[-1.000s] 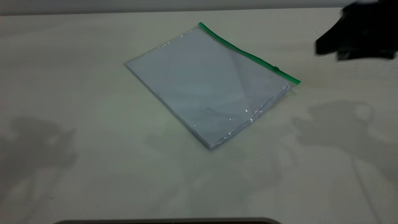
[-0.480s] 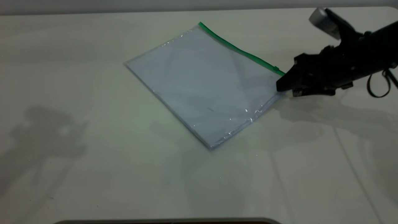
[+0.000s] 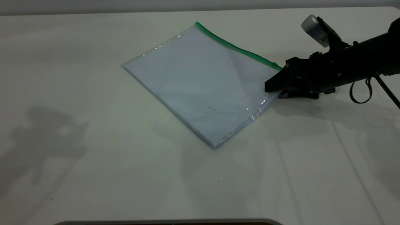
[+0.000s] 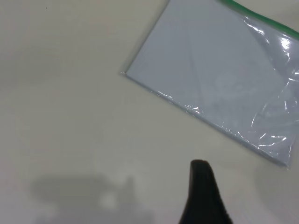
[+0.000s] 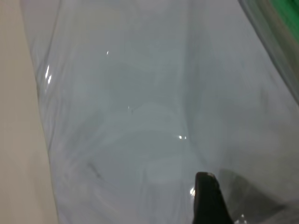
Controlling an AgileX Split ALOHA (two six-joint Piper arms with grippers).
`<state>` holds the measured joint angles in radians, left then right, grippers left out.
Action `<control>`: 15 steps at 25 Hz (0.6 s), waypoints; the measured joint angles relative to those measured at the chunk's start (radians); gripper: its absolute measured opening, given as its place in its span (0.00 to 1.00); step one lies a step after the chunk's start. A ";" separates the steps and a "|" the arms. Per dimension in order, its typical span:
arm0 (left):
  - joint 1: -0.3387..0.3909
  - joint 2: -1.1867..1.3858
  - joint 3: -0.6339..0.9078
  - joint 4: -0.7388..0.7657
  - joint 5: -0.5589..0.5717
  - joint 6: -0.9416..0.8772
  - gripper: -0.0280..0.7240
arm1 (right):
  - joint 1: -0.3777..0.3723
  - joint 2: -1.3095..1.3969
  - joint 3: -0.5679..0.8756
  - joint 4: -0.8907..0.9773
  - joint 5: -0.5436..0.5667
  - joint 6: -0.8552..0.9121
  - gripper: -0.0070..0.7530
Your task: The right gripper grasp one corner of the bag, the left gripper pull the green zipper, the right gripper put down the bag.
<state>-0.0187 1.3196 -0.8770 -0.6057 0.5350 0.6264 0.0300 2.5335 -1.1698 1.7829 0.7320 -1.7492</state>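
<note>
Pale table (image 3: 93, 175); right hand (image 3: 275, 89) at bag (image 3: 200, 84) corner

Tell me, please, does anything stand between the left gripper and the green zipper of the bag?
Nothing visible does. The left gripper hovers over bare table, apart from the bag. The green zipper runs along the bag's far edge, uncovered; only at its end by the slider is the right gripper, at that corner.
</note>
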 joint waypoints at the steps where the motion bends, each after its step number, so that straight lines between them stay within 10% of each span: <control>1: 0.000 0.000 0.000 0.000 0.000 0.000 0.79 | 0.000 0.008 -0.010 0.002 0.007 -0.001 0.64; 15: 0.000 0.000 0.000 0.000 0.000 0.000 0.79 | -0.070 0.017 -0.061 -0.002 0.043 -0.113 0.57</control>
<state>-0.0187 1.3196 -0.8770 -0.6057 0.5350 0.6264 -0.0402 2.5505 -1.2310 1.7806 0.7749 -1.8624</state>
